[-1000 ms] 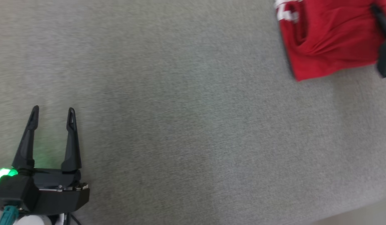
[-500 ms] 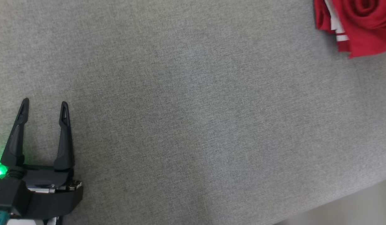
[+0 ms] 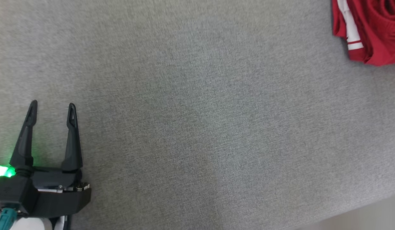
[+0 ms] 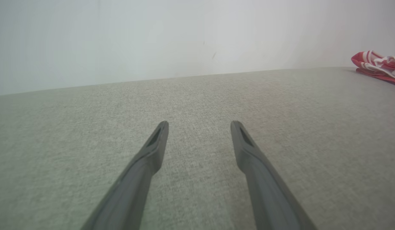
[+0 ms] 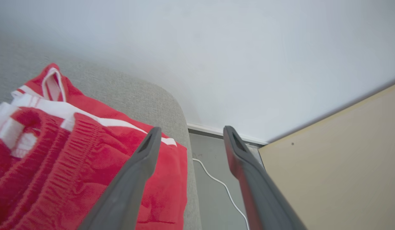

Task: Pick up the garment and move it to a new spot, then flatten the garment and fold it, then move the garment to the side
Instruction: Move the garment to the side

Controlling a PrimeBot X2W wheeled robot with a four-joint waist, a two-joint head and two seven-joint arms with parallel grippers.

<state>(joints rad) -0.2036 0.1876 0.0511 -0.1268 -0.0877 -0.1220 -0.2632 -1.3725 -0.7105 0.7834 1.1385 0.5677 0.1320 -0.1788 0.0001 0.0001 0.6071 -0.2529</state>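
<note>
Red white-striped garment (image 3: 373, 35) bunched at grey cushion (image 3: 197, 111) edge, left gripper (image 3: 51, 107) spread well apart, right gripper (image 5: 191, 132) spread near it, white cable (image 5: 216, 182) below.

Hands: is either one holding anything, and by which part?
Nothing is held: the left hand and right hand are both open, and the red garment lies loose on the grey surface.
</note>
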